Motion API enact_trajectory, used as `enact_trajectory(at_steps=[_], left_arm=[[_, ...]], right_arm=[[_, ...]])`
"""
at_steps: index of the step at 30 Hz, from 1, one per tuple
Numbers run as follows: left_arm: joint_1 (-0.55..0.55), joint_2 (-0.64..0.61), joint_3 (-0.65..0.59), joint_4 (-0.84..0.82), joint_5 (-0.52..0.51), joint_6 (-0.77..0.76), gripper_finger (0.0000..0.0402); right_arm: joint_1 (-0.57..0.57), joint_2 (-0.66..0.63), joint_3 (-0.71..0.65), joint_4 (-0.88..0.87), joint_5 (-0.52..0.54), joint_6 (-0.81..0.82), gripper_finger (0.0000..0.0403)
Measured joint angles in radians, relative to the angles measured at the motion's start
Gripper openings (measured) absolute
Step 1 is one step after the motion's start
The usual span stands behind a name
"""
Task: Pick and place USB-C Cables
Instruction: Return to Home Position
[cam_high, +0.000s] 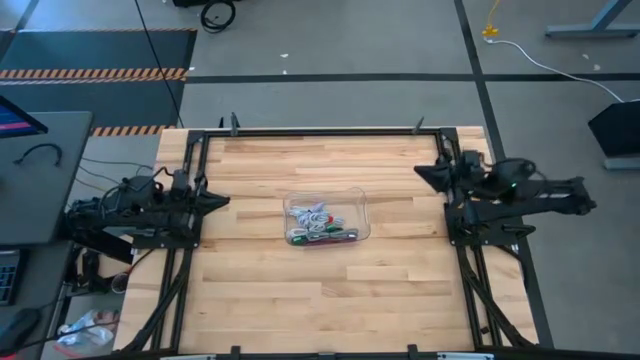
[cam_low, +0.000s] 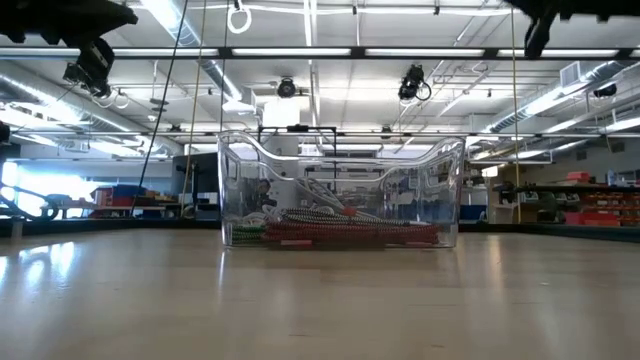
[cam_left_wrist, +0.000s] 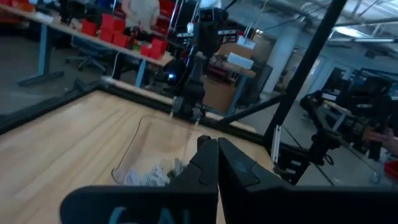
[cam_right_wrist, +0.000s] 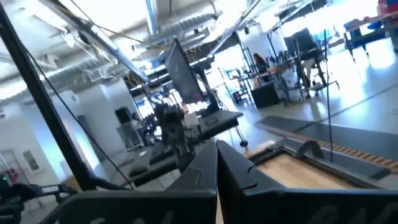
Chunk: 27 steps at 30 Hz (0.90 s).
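- USB-C cables (cam_high: 320, 230) — heaped inside the clear tray (cam_high: 363, 205), centre of frame, on the surface (cam_high: 300, 300).
- Left gripper (cam_high: 222, 200), mid-left: fingers clenched, empty.
- Right gripper (cam_high: 420, 173), mid-right: fingers clenched, empty.

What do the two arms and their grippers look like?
The left arm and right arm are black, angular jointed links. The left gripper and right gripper each carry two dark wedge-shaped fingers. Faint pale lettering marks the left gripper's body.

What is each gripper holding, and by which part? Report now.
Nothing. The left gripper and right gripper are shut and empty at the table's sides; the cables lie in the clear bin.
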Motion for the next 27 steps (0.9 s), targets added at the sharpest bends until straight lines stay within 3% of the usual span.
enact_trajectory(at_steps=[5,10,12,17,22,27], left_arm=[[0.000,0.004,0.000,-0.011,-0.052,-0.058,0.0007],[0.000,0.004,0.000,-0.007,-0.076,-0.196,0.0028],[0.000,0.004,0.000,-0.005,-0.076,-0.204,0.0033],[0.001,0.004,0.000,-0.005,-0.076,-0.188,0.0037],[0.001,0.004,0.000,-0.005,-0.118,-0.001,0.0038],[0.001,0.004,0.000,0.002,-0.117,0.067,0.0038]], right_arm=[[0.014,-0.059,-0.202,0.212,0.059,0.057,0.0000],[0.014,-0.083,-0.283,0.229,0.196,0.176,0.0005],[0.014,-0.085,-0.292,0.238,0.195,0.188,0.0008],[0.014,-0.076,-0.302,0.224,0.101,0.062,0.0011],[0.014,-0.075,-0.302,0.189,-0.042,-0.124,0.0011],[0.014,-0.076,-0.302,0.185,-0.144,-0.233,0.0011]])
